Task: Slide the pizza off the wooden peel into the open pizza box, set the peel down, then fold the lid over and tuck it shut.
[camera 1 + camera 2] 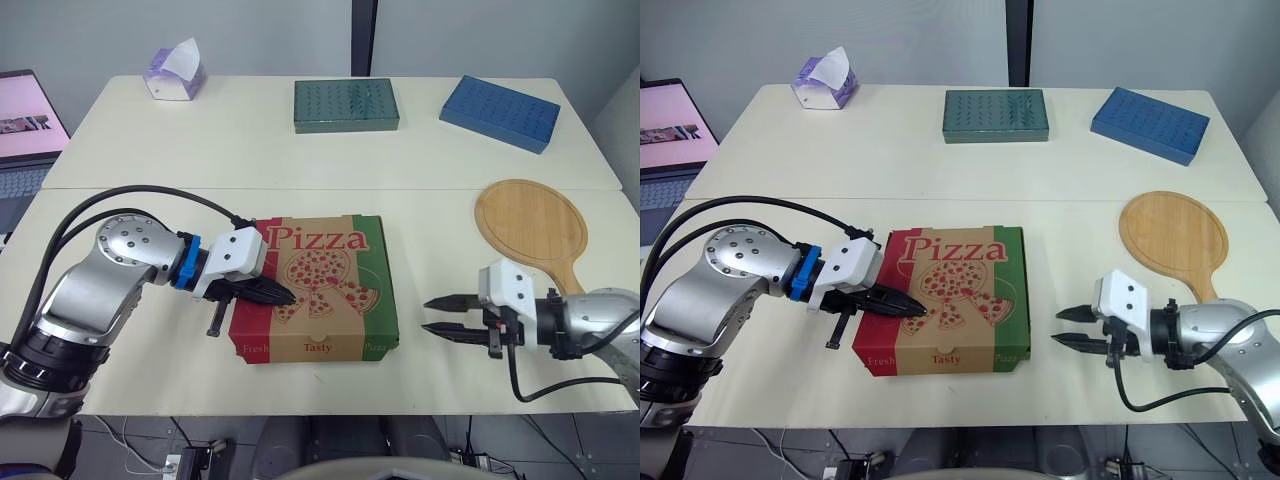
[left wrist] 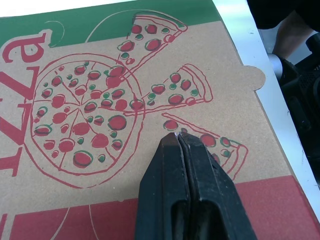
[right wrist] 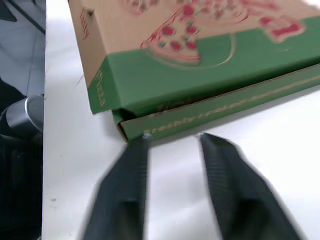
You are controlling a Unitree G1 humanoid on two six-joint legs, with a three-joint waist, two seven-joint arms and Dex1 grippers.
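Head view: the pizza box (image 1: 315, 290) lies closed on the desk (image 1: 430, 230), with the wooden peel (image 1: 530, 225) set down to its right. Left wrist view: the left hand (image 2: 176, 136), pressed together, rests on the printed lid (image 2: 100, 75). Right wrist view: the right hand (image 3: 173, 137) is spread beside the green side wall (image 3: 200, 75), where the base lip (image 3: 225, 112) juts out. I'd hold the lid down and nudge that edge in squarely.

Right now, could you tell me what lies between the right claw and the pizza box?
Bare table alone separates right claw and pizza box, per left eye view.
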